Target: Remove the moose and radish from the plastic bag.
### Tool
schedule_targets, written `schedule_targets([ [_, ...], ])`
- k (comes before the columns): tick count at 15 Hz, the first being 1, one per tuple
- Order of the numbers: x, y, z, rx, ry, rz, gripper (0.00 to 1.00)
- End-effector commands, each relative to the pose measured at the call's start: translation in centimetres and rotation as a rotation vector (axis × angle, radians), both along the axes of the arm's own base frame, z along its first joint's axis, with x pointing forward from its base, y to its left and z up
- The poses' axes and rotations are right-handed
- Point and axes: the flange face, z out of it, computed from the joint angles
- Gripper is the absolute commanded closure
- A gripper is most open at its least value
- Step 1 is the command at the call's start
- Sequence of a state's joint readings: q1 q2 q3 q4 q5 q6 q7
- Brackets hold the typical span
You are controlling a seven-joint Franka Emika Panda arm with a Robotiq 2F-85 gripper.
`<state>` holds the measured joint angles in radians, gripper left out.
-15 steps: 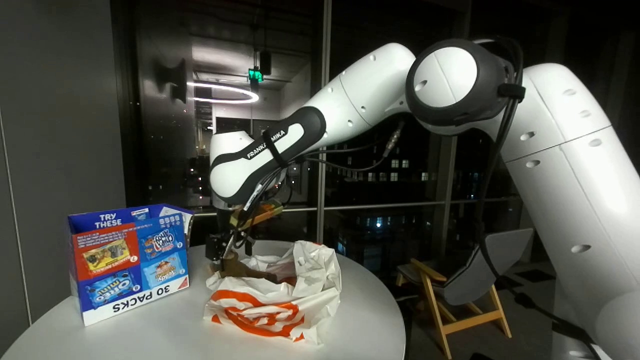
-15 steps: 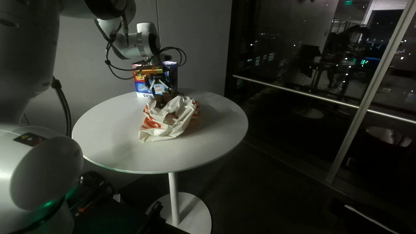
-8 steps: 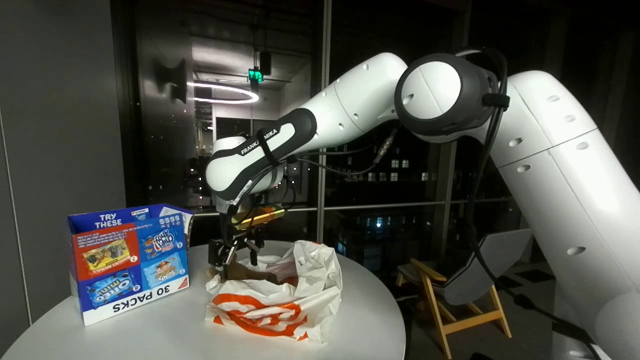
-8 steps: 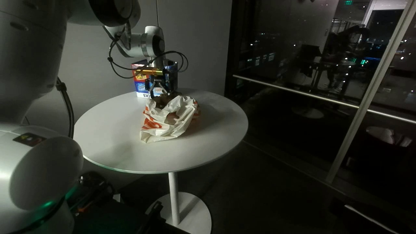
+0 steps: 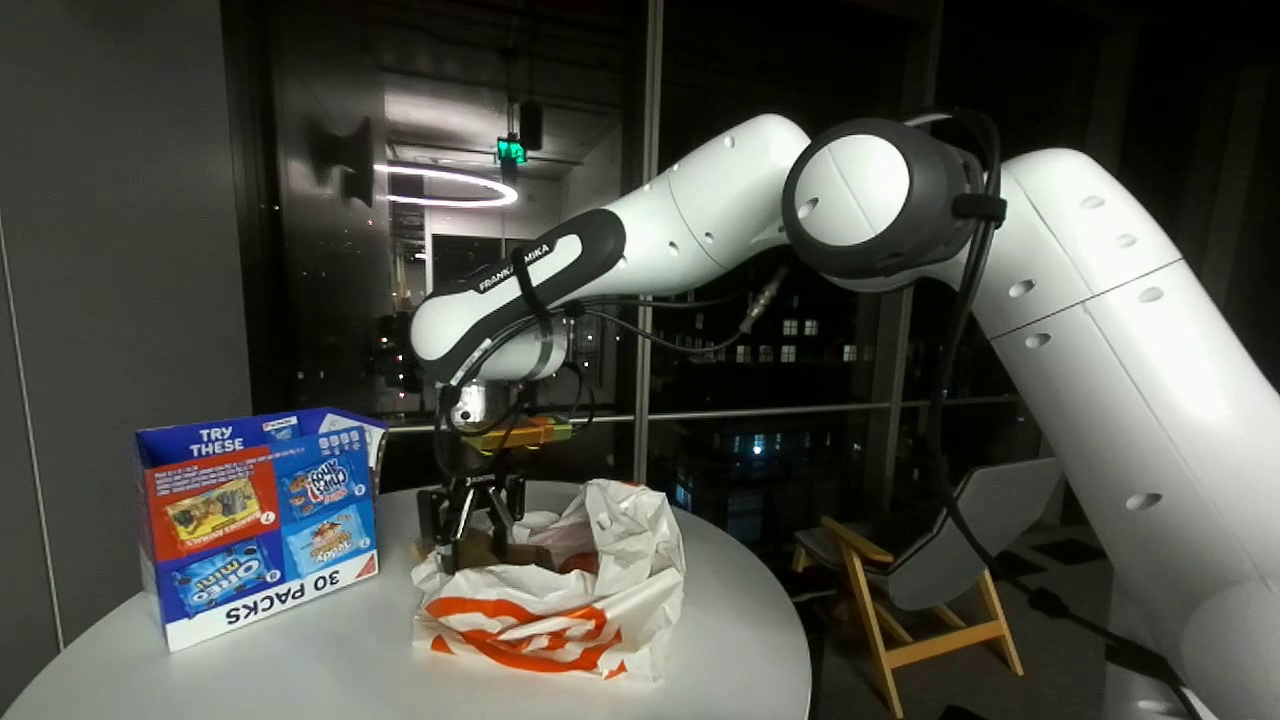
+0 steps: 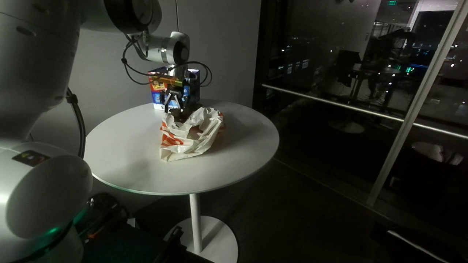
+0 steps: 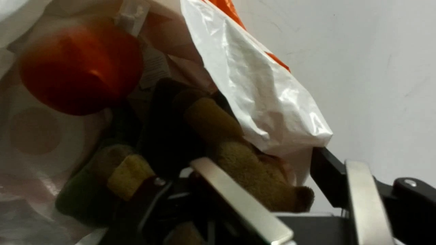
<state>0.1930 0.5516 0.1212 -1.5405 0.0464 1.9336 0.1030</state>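
Standing near bag: snack box.

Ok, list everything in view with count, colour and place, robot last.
Round pedestal table: one, white, in every view
Plastic bag: one, white and orange, on the table
Radish: one, red, inside the bag
Plush moose: one, brown, at the bag's opening
Snack box: one, blue and red, on the table
Armchair: one, grey with wooden frame, beyond the table
Window panes: several, dark, behind the table
Wall: one, grey, beside the panes
Exit sign: at least one, green, seen in the panes
Ring light: one, white, below that sign
Franka arm: one, white and black, over the table
Cables: several, black, along the arm
Hand: one, black and silver, open at the moose
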Motion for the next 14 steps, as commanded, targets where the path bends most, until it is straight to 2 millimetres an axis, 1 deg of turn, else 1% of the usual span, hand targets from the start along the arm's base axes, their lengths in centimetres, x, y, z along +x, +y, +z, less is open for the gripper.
schedule_targets([
  [1,0.7,-0.8,0.9,0.076,0.0,0.047,0.56],
  [2,0.8,-1.2,0.9,0.081,-0.008,0.062,0.63],
  [3,0.9,-1.6,0.8,0.087,-0.014,0.077,0.73],
  [5,1.0,-2.6,0.9,0.101,-0.019,0.092,0.87],
  [6,1.1,-3.1,1.0,0.11,-0.021,0.094,0.91],
  [8,1.2,-3.8,1.4,0.127,-0.028,0.099,0.94],
  [9,1.2,-4.0,1.9,0.138,-0.037,0.099,0.96],
  [10,1.1,-4.0,2.6,0.149,-0.051,0.107,0.92],
  [13,0.6,-3.9,5.9,0.176,-0.121,0.128,0.89],
  [14,0.2,-3.9,7.4,0.184,-0.148,0.133,0.91],
])
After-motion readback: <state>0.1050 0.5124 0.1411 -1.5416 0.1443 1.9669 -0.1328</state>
